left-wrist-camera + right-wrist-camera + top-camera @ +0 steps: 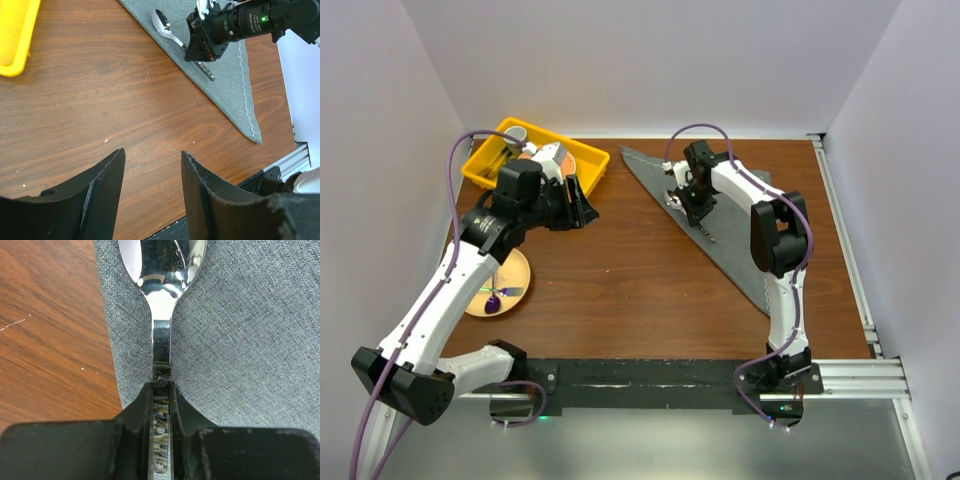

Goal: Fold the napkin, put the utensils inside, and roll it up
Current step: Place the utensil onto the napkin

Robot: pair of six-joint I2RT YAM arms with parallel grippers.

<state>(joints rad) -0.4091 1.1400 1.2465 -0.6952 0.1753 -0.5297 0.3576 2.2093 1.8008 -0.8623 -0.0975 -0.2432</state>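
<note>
Steel spoon (pixel 161 295) — inside napkin (pixel 240 340) edge

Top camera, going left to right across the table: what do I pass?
Plate → left gripper, open → napkin, where the right gripper is shut on a spoon.

You have a brown wood-grain tabletop (pixel 640 290) boxed in by plain white walls (pixel 650 60) at the back and on both sides. A silver aluminium rail (pixel 846 240) runs along its right edge, and a black strip (pixel 640 377) crosses its near edge. The light is even and the shadows are soft.
</note>
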